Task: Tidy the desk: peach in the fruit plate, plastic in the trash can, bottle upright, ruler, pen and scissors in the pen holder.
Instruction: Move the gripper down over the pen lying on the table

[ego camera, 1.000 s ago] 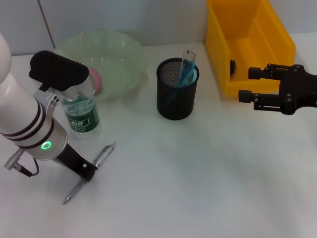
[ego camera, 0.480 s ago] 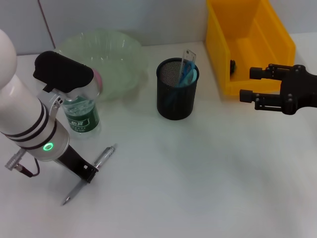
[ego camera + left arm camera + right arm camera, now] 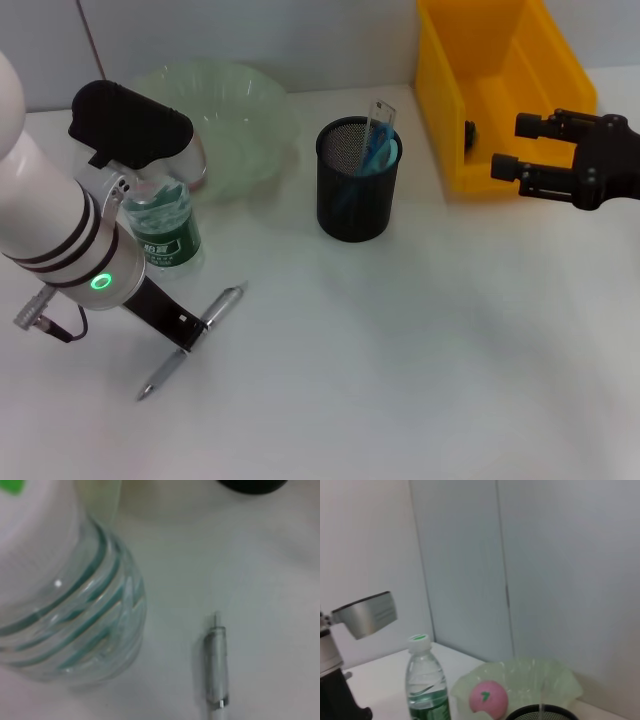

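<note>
The left gripper (image 3: pixel 185 335) is down at the table near the front left, its black fingers closed around the silver pen (image 3: pixel 190 341), which lies at a slant on the white table (image 3: pixel 420 360) with its tip toward the robot. The left wrist view shows the pen (image 3: pixel 216 672) resting on the table just beside the base of the bottle (image 3: pixel 75 625), not touching it. The bottle (image 3: pixel 160 225), clear with a green label, stands upright immediately behind the left arm, its cap hidden in the head view by the arm's black housing; the right wrist view shows its white cap with a green mark on top (image 3: pixel 419 639). Behind the bottle sits the pale green fruit plate (image 3: pixel 245 120), and the pink peach (image 3: pixel 488 697) lies inside it, as the right wrist view shows. Near the middle of the table, well apart from the pen, stands the black mesh pen holder (image 3: pixel 355 185), with the clear ruler (image 3: pixel 378 125) upright in it beside the blue-handled scissors (image 3: pixel 375 155). The yellow trash can (image 3: pixel 500 90) stands at the back right. The right gripper (image 3: pixel 520 148) hovers just beside the trash can's front corner, its fingers spread apart and holding nothing, pointing toward the pen holder.
</note>
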You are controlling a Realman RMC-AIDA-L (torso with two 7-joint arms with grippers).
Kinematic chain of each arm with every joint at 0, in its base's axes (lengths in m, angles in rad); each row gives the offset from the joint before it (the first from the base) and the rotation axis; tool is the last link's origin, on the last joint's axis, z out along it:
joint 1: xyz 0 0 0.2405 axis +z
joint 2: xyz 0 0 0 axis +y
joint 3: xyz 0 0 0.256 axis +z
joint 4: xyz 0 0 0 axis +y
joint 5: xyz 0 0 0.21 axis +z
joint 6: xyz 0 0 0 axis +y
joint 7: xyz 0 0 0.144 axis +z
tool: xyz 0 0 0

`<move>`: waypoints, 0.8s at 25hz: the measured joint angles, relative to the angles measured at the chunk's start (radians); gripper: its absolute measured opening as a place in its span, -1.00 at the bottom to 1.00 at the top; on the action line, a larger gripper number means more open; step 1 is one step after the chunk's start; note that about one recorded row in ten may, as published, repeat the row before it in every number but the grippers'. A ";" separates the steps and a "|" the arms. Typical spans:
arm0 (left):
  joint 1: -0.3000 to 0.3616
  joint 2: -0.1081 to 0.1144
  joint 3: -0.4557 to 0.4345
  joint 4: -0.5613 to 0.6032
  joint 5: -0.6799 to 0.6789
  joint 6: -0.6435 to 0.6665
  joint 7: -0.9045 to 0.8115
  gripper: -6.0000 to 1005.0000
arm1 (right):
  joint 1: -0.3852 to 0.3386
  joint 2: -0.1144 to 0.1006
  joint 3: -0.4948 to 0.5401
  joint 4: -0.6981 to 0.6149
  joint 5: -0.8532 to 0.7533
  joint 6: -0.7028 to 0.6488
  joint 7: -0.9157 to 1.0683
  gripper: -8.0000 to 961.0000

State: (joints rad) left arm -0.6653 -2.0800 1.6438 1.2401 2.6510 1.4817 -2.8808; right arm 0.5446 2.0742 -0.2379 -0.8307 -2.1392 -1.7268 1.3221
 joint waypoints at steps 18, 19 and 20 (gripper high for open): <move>0.007 0.000 -0.007 -0.001 -0.002 0.004 -0.002 -0.86 | 0.000 0.000 -0.009 0.001 0.004 0.001 -0.001 0.51; 0.006 0.000 -0.007 -0.002 -0.002 0.004 -0.002 -0.85 | 0.000 0.000 -0.009 0.001 0.004 0.001 -0.001 0.51; 0.006 0.000 -0.007 -0.003 -0.002 0.004 -0.002 -0.83 | 0.000 0.000 -0.010 0.001 0.004 0.001 -0.001 0.51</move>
State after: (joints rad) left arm -0.6594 -2.0800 1.6366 1.2372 2.6485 1.4853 -2.8828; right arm 0.5446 2.0738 -0.2475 -0.8298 -2.1351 -1.7259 1.3206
